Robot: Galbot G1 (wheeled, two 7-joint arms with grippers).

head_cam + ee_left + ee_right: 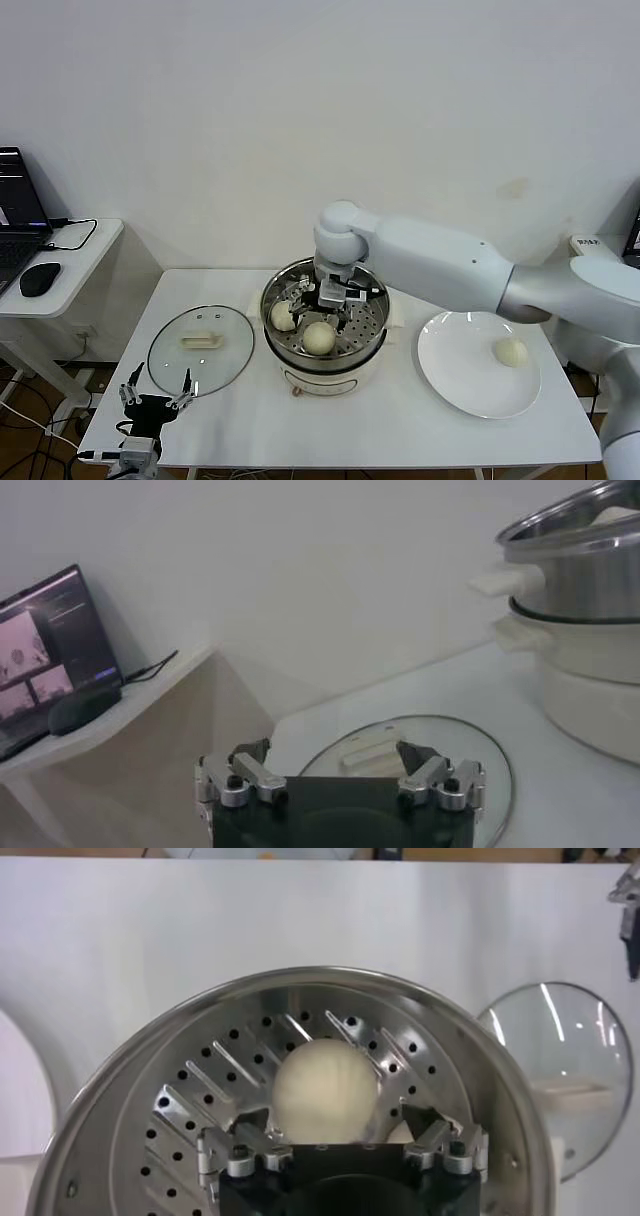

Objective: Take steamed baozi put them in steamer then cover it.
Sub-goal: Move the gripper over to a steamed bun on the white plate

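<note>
Left gripper [157, 392] idle at table's [400, 420] near edge, fingers spread, by lid [201, 349]; right gripper [325, 296] released over steamer [325, 325], baozi [319, 338] below; another on plate [470, 385].

No readable text or labels anywhere.

Head view: high, facing forward and down, taking in the whole bench [330, 420]. Left wrist view: low by the bench edge, looking level across the glass lid [420, 755] toward the steamer [575, 590]. Right wrist view: close above, looking straight down into the steamer. All three share the steamer and lid.
</note>
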